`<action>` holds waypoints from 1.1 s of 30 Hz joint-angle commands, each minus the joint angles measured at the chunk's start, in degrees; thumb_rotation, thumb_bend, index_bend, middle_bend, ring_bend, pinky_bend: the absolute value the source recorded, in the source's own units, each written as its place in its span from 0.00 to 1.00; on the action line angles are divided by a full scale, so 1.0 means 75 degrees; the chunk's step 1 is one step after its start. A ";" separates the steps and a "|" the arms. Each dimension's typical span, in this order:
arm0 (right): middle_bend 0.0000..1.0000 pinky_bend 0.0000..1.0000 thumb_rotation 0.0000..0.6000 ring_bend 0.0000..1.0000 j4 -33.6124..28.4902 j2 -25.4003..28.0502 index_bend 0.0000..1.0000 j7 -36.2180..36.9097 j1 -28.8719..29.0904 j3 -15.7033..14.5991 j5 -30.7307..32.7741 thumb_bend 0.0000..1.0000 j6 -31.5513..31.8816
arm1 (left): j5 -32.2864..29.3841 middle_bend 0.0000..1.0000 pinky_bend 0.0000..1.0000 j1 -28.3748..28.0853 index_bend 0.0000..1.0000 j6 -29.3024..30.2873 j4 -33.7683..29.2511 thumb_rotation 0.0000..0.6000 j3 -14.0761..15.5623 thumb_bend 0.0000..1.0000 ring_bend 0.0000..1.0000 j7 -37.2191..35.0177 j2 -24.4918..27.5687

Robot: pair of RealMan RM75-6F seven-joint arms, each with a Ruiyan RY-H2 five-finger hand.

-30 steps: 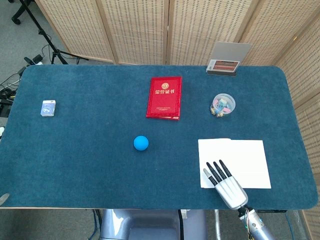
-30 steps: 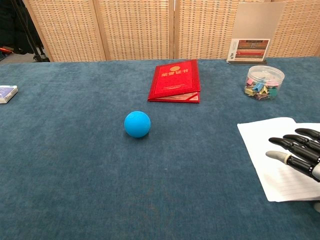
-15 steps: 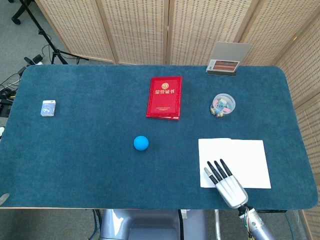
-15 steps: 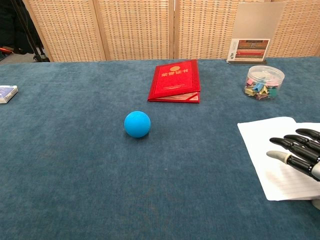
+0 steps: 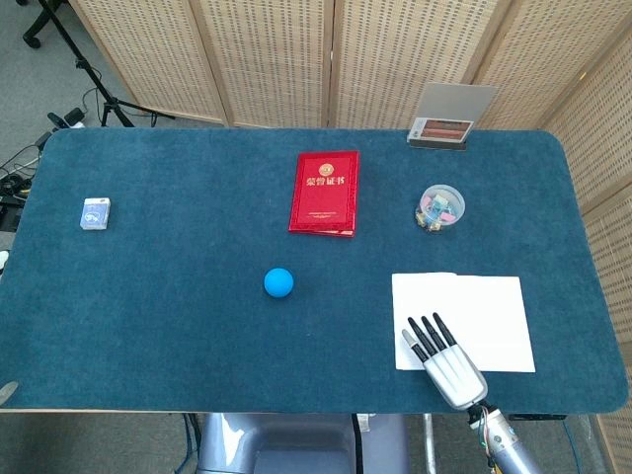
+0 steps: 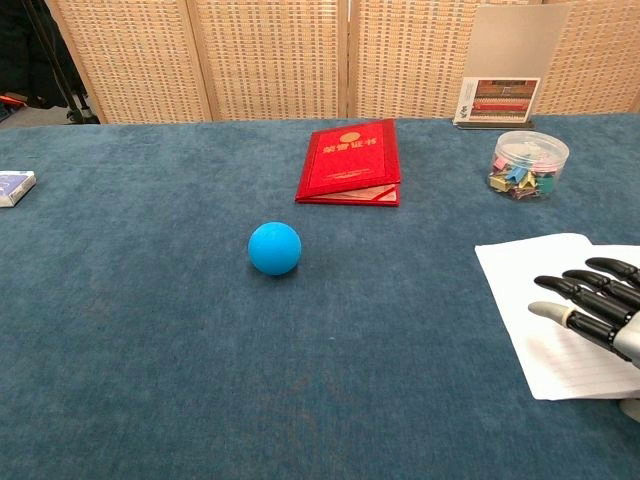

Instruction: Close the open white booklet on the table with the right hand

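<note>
The white booklet (image 5: 474, 311) lies flat at the near right of the blue table; the chest view shows faint ruled lines on the booklet (image 6: 535, 290). My right hand (image 5: 446, 357) is over its near left corner, fingers straight and spread, pointing away from me, holding nothing. From the chest camera the right hand (image 6: 592, 310) enters at the right edge with its dark fingers above the page. Contact with the paper cannot be told. My left hand is not in either view.
A red certificate folder (image 5: 324, 192) lies mid-table at the back. A blue ball (image 5: 278, 282) sits left of the booklet. A clear tub of clips (image 5: 439, 207) and a card stand (image 5: 449, 119) are at the back right. A small blue box (image 5: 95, 213) is far left.
My right hand has stayed in about the same place. The booklet and the other objects have not moved.
</note>
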 commanded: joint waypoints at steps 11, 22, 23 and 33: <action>0.00 0.00 1.00 0.00 0.0220 -0.0168 0.00 0.0121 0.0072 0.0047 0.0125 0.65 -0.0007 | 0.0014 0.00 0.00 -0.0010 0.00 -0.0019 -0.0010 1.00 0.0007 0.00 0.00 0.0048 -0.0012; 0.00 0.00 1.00 0.00 0.0193 -0.0166 0.00 0.1078 0.0113 0.0162 0.0503 0.75 -0.0060 | 0.0009 0.00 0.00 -0.0017 0.00 -0.0038 -0.0022 1.00 0.0010 0.00 0.00 0.0040 -0.0004; 0.00 0.00 1.00 0.00 0.0130 -0.0125 0.00 0.1257 0.0117 0.0190 0.0580 0.75 -0.0079 | 0.0013 0.00 0.00 -0.0011 0.00 -0.0030 -0.0018 1.00 0.0014 0.00 0.00 0.0030 -0.0002; 0.00 0.00 1.00 0.00 -0.0840 0.0576 0.00 0.3453 0.0220 0.0492 0.1224 0.75 -0.0217 | 0.0049 0.00 0.00 0.0010 0.00 0.0022 0.0010 1.00 0.0024 0.00 0.00 -0.0079 0.0021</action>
